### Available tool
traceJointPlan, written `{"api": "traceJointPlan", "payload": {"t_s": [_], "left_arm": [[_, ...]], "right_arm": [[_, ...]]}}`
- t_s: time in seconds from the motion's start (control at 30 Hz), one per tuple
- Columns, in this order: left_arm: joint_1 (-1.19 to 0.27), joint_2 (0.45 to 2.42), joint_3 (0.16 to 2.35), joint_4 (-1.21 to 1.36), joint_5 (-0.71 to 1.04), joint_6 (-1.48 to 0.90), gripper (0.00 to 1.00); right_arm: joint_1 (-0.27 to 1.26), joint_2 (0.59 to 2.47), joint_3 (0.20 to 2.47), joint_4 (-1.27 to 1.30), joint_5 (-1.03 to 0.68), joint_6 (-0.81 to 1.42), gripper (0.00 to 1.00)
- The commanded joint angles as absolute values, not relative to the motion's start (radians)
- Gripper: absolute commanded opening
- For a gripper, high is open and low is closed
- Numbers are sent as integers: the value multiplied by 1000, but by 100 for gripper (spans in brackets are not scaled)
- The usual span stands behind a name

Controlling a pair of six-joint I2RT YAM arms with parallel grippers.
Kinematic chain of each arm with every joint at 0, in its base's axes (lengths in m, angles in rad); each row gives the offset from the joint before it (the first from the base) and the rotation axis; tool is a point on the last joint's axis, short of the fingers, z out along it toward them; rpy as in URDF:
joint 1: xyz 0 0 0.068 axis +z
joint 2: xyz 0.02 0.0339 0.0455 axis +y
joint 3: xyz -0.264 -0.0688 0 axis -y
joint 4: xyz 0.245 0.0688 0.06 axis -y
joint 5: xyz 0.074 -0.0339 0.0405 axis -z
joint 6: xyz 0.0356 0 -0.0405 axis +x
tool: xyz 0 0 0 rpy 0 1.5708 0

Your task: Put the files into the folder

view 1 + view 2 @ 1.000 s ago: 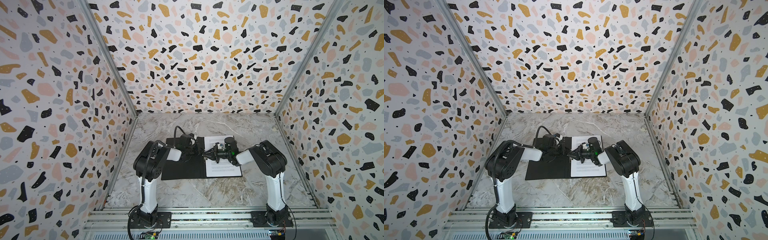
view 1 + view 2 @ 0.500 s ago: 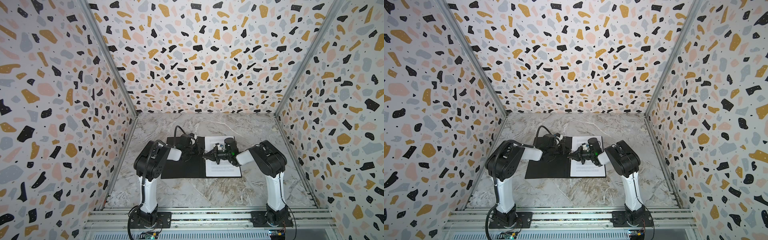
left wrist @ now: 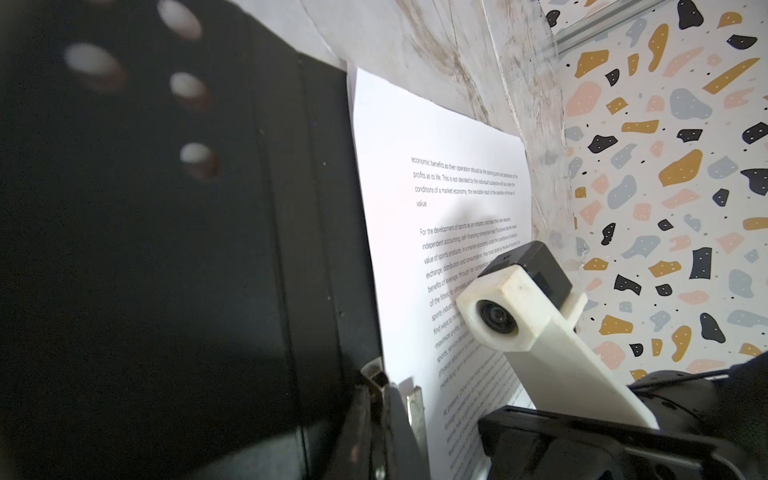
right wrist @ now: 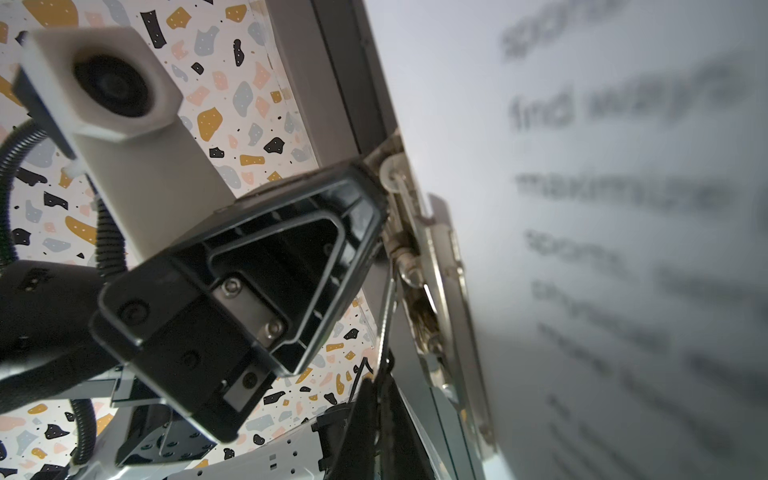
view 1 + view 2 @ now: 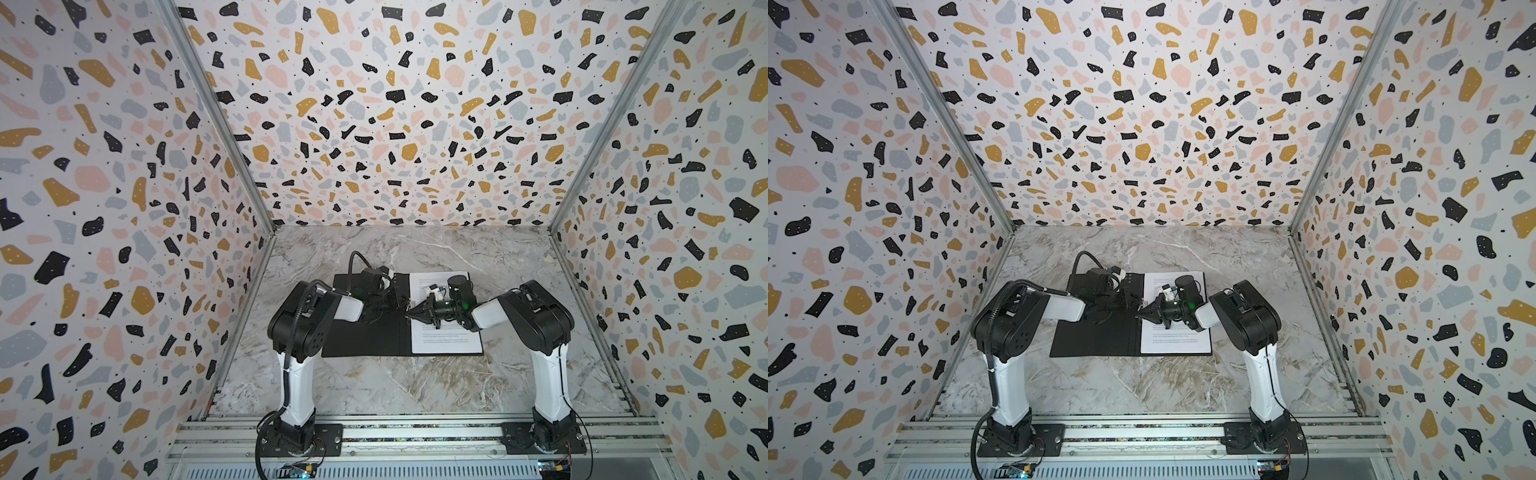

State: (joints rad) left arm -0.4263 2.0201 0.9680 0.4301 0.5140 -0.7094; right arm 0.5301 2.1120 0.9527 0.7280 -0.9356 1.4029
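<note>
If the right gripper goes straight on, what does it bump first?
Probably the metal spine clip, at the tip of the right gripper; the left gripper sits just beyond. Depth is unclear.

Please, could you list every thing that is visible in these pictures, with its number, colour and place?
folder: one, black inside, lying open mid-table.
files: white printed sheets, number in the stack cannot be told, on the folder's right half.
clip: one, metal, at the folder's spine.
table: one, grey marble, under the folder.
walls: three, white with coloured speckles, around the table.
rails: several, silver, at the near edge, under both arm bases.
left arm: one, black and white, left side.
right arm: one, black and white, right side.
left claw: one, black, shut, by the clip.
right claw: one, black, shut, at the spine.
</note>
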Motion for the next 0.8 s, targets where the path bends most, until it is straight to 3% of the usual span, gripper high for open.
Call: {"api": "traceJointPlan", "payload": {"t_s": [0.0, 0.77], "left_arm": [[-427, 2082, 966, 350, 451, -683, 8], [-427, 2086, 957, 359, 453, -686, 8]], "right_arm": [[566, 2076, 971, 667, -1014, 1345, 8], [584, 2051, 937, 646, -997, 1355, 12]]}}
